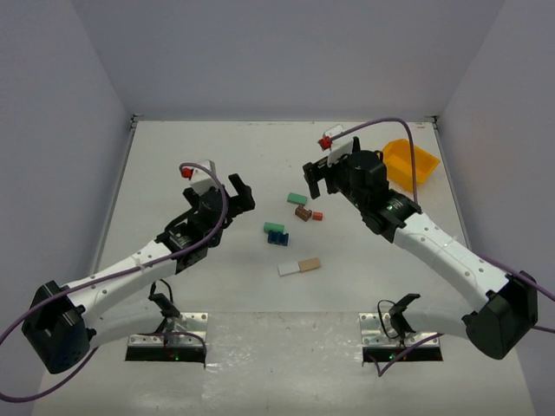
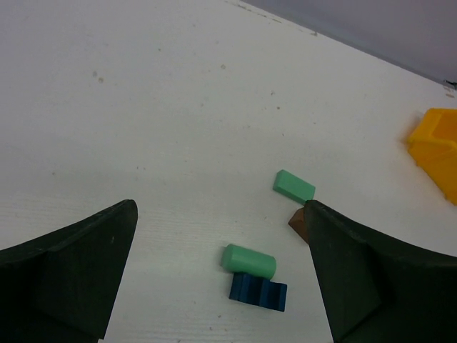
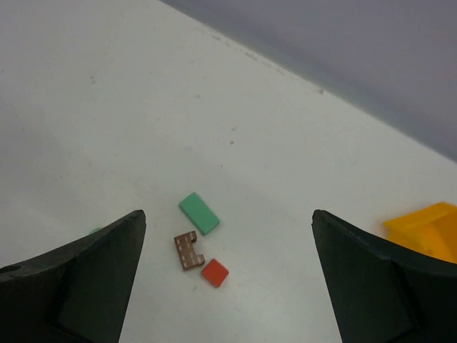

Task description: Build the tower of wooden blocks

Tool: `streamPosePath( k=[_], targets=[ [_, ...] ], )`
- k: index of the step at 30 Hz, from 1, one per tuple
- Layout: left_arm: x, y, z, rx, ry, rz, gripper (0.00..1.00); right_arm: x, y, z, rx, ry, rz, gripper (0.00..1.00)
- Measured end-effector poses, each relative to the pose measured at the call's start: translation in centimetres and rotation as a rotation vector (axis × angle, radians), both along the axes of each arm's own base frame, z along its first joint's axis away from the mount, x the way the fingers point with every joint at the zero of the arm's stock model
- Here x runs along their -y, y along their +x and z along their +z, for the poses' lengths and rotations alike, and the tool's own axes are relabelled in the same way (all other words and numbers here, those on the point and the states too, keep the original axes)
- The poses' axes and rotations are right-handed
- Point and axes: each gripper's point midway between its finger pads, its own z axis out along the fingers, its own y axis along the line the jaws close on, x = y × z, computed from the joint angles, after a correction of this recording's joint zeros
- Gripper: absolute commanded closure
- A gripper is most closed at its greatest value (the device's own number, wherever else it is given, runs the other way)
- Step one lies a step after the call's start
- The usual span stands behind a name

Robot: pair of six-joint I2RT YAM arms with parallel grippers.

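The left tool [image 1: 240,196] hangs released above the counter [image 1: 199,147], its 2 dark fingers spread wide with nothing between them. The right tool [image 1: 318,178] is released as well, its fingers parted and empty, raised just right of the middle of the counter.

All the wooden pieces lie loose on the counter between the 2 arms, none stacked. Farthest back is a flat green block [image 3: 198,213]. Just beside it, toward the arms, sits a brown notched block [image 3: 188,251], and a small red block [image 3: 215,272] lies next to that, apart from it by a thin gap. Nearer the left arm, a green cylinder [image 2: 248,261] lies on its side, touching a ridged blue block [image 2: 258,291]. Closest to the arm bases, a white piece [image 1: 288,269] and a tan piece [image 1: 310,263] lie end to end, touching, well apart from both tools.

A yellow bin [image 1: 414,165] stands at the far right corner, just behind the right arm's wrist.
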Motion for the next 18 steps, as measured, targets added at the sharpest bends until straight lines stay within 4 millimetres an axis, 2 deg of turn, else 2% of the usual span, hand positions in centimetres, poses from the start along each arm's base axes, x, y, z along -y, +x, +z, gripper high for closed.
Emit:
streamPosePath(
  k=[5, 9, 12, 18],
  targets=[
    [-0.3, 0.3, -1.5, -0.031, 0.005, 0.041, 0.0, 0.5, -1.0, -7.1, -0.231, 0.016, -0.084, 0.01],
    [0.0, 0.5, -3.4, -0.078, 0.042, 0.039, 0.0, 0.0, -2.1, -12.2, -0.37, -0.02, -0.065, 0.01],
    [0.6, 0.5, -4.6, -0.111, 0.07, -0.002, 0.0, -0.4, -2.5, -13.7, -0.416, -0.028, -0.045, 0.01],
    [2.5, 0.2, -7.4, -0.191, 0.106, -0.109, 0.0, 0.5, -2.0, -14.3, -0.405, -0.019, -0.12, 0.01]
  ],
)
